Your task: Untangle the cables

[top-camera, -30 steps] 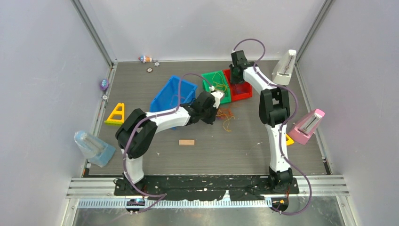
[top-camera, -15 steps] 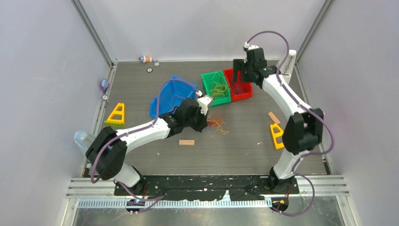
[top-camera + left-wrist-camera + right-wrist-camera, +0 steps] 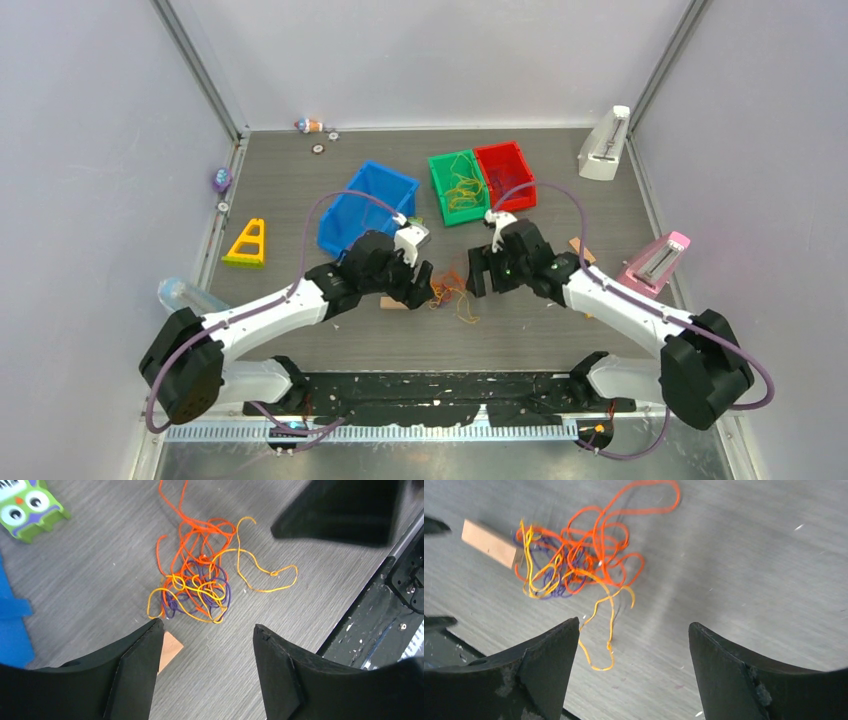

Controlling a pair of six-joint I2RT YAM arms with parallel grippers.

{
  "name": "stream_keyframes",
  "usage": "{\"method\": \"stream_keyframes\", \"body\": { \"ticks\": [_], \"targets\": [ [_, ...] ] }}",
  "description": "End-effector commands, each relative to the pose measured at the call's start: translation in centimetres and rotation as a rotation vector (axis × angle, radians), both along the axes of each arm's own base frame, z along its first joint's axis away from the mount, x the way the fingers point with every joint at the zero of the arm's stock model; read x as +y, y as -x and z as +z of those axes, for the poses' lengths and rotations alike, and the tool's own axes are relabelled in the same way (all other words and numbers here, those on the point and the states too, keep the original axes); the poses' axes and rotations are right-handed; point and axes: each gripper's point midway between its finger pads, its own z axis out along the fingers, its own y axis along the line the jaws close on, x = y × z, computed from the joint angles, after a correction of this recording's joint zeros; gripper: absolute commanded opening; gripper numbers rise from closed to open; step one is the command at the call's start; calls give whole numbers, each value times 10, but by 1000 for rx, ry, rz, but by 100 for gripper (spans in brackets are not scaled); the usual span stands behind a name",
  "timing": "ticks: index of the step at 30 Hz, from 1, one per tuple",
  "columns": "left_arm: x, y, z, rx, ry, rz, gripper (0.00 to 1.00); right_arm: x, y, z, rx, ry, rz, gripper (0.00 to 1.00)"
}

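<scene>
The cables [image 3: 450, 291] lie in one small tangle of orange, yellow and purple strands on the table, between my two grippers. In the left wrist view the cables [image 3: 200, 582] rest just beyond my left gripper [image 3: 208, 626], which stands open and empty above bare table. In the right wrist view the cables [image 3: 574, 560] spread ahead and to the left of my right gripper [image 3: 634, 623], also open and empty; a loose yellow loop trails toward its left finger. From above, the left gripper [image 3: 420, 282] and right gripper [image 3: 480, 277] flank the tangle. More yellow strands [image 3: 463, 190] sit in the green bin [image 3: 436, 178].
A small wooden block [image 3: 169, 650] lies against the tangle by my left finger, and the right wrist view also shows the block [image 3: 491, 542]. A red bin [image 3: 500, 150] and blue bin [image 3: 372, 185] stand behind. A green owl toy [image 3: 30, 505], yellow triangle [image 3: 247, 243] and pink metronome [image 3: 655, 265] lie around.
The left arm drew the tangle back toward the near edge and opened, letting it go. The right arm swung from the red bin down to the tangle, jaws open.
</scene>
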Motion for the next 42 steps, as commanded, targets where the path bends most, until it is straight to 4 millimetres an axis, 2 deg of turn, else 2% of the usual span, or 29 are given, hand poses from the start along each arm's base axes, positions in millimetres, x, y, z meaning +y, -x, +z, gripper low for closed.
{"method": "stream_keyframes", "body": {
  "ticks": [1,5,9,11,14,17,24,28,31,34,36,37,39,42],
  "targets": [
    [-4,-12,25,-77,22,12,68,30,15,10,-52,-123,9,84],
    [-9,-19,10,-33,-51,3,68,32,20,-5,-46,-94,4,74],
    [-14,-25,-7,18,-109,6,68,34,17,-15,-29,-79,-11,62],
    [-16,-26,-16,45,-132,5,68,38,14,-19,-28,-85,-9,59],
    [-19,-25,-26,77,-140,-4,68,40,8,-25,-29,-70,-22,58],
    [-19,-25,-32,77,-139,-2,68,40,-8,-17,-87,-45,-41,58],
    [-18,-32,-39,59,-86,19,65,56,-22,-2,-113,-47,15,62],
    [-13,-37,-45,77,-65,37,58,67,-27,-4,-98,-46,52,61],
    [-13,-37,-48,93,-55,32,54,74,-28,-22,-49,-27,70,57],
    [-11,-37,-48,87,-61,26,43,77,-27,-38,-10,-20,76,44],
    [-10,-38,-48,83,-66,27,27,78,-27,-40,-2,-24,72,29],
    [-10,-38,-48,85,-68,27,17,76,-28,-39,-8,-23,59,15],
    [-9,-38,-47,83,-66,28,0,67,-31,-27,-53,-22,11,7],
    [-8,-40,-43,70,-52,32,0,49,-32,6,-146,-45,-60,6]
  ]
}}
